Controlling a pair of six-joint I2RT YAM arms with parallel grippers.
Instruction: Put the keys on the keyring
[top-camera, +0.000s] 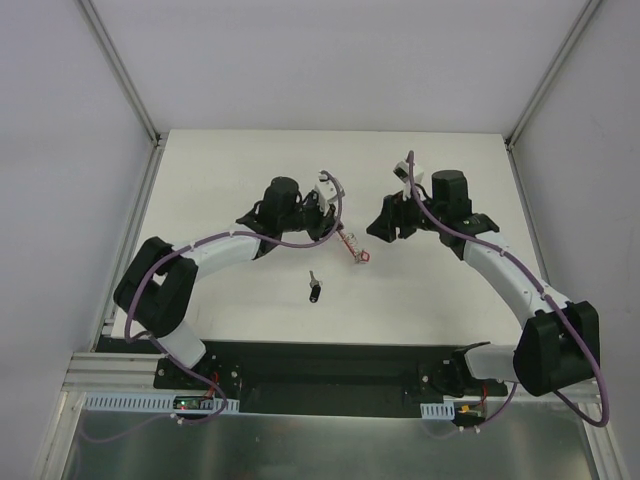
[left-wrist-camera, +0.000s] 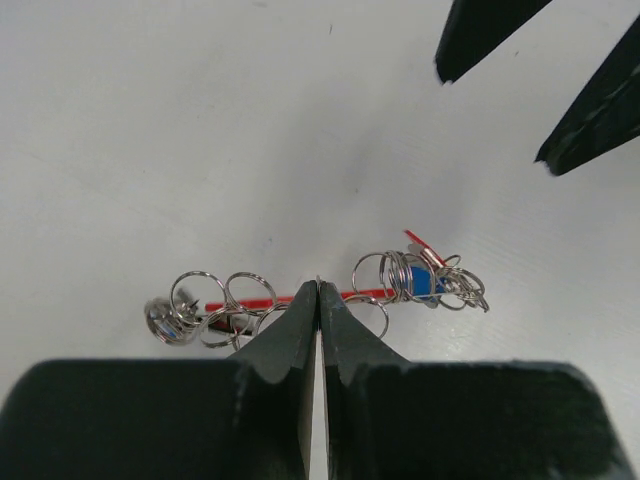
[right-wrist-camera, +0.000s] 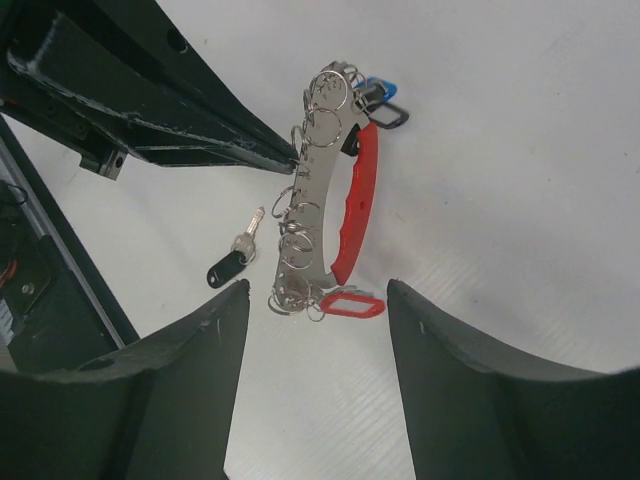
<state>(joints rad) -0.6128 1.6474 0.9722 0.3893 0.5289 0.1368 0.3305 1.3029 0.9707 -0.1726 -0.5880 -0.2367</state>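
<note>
The keyring (right-wrist-camera: 318, 190) is held above the table (right-wrist-camera: 520, 150) between the arms. It is a light, jangly bunch of thin, slippery rings on a stiff curved red tag (right-wrist-camera: 355, 200), best pinched at its flat strip. The left gripper (left-wrist-camera: 318, 295) is closed, apparently nipping that strip's edge. The right gripper (right-wrist-camera: 318, 290) hangs wide above. 1 black key (right-wrist-camera: 232, 262) lies loose just beside it, and the left arm's fingers crowd the approach.

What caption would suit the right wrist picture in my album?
Open right gripper faces the keyring, which the left gripper pinches; a black-headed key lies loose beside it.
</note>
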